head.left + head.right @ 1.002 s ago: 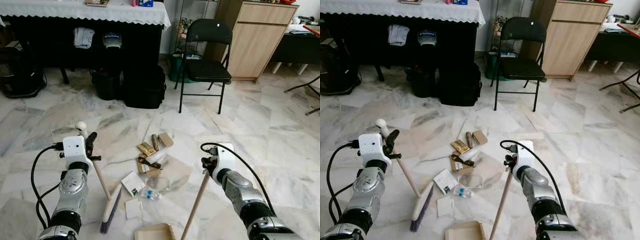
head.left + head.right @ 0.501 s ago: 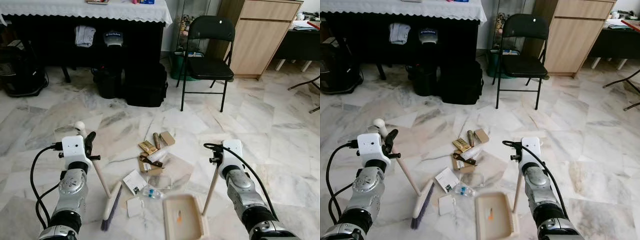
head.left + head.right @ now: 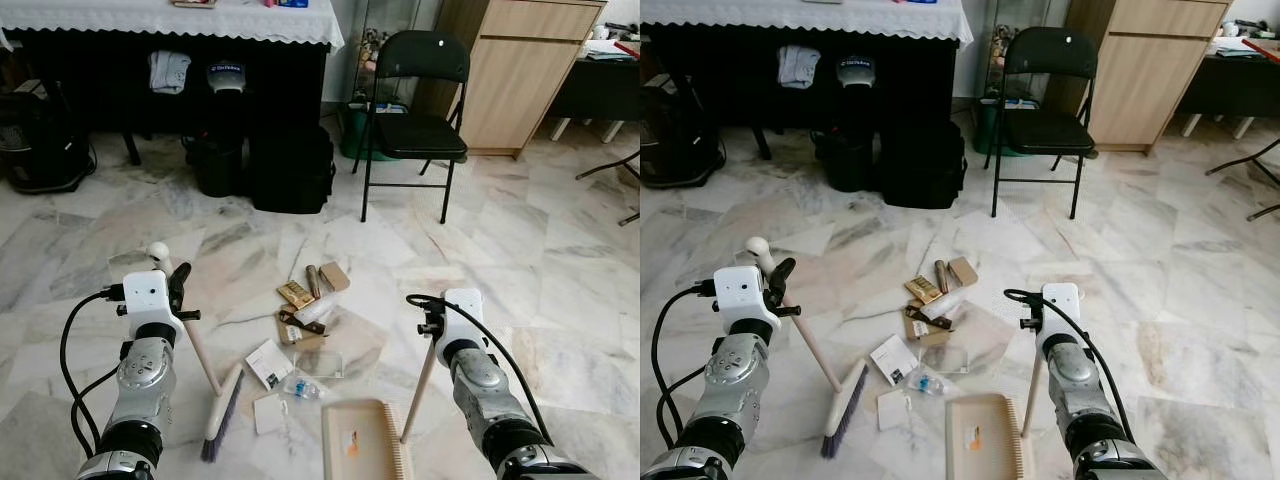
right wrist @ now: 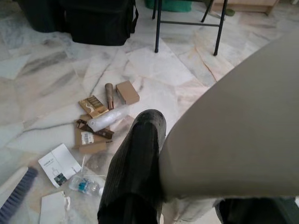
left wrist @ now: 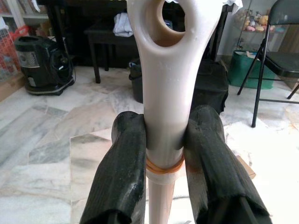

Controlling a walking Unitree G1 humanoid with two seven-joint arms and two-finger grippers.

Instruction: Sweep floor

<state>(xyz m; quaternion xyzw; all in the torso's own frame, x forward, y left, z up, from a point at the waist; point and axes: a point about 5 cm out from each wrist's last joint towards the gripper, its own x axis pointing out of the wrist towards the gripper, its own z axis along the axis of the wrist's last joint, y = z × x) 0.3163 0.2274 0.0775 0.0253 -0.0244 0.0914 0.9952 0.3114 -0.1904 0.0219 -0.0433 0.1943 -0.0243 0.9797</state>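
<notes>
My left gripper (image 3: 176, 290) is shut on the cream handle of a broom (image 3: 200, 350), just below its looped top (image 5: 170, 28). The fingers (image 5: 127, 154) pinch it from both sides. Its purple-bristled head (image 3: 222, 415) rests on the marble floor, left of the litter. My right gripper (image 3: 434, 326) is shut on the long wooden handle (image 3: 420, 385) of a beige dustpan (image 3: 365, 445), which lies flat on the floor near me. A small orange-and-white label is stuck in the pan. The litter pile (image 3: 305, 310) of cardboard boxes, a bottle, papers and plastic lies between both tools.
A black folding chair (image 3: 415, 110) stands beyond the litter, with black bags (image 3: 290, 170) under a white-clothed table (image 3: 150, 22) to its left. A wooden cabinet (image 3: 520, 70) is at the back right and a vacuum cleaner (image 3: 40, 140) at the far left.
The dustpan swung from under my view's lower edge to lie flat beside the litter. In the last half second it slid slightly nearer. The broom has not moved.
</notes>
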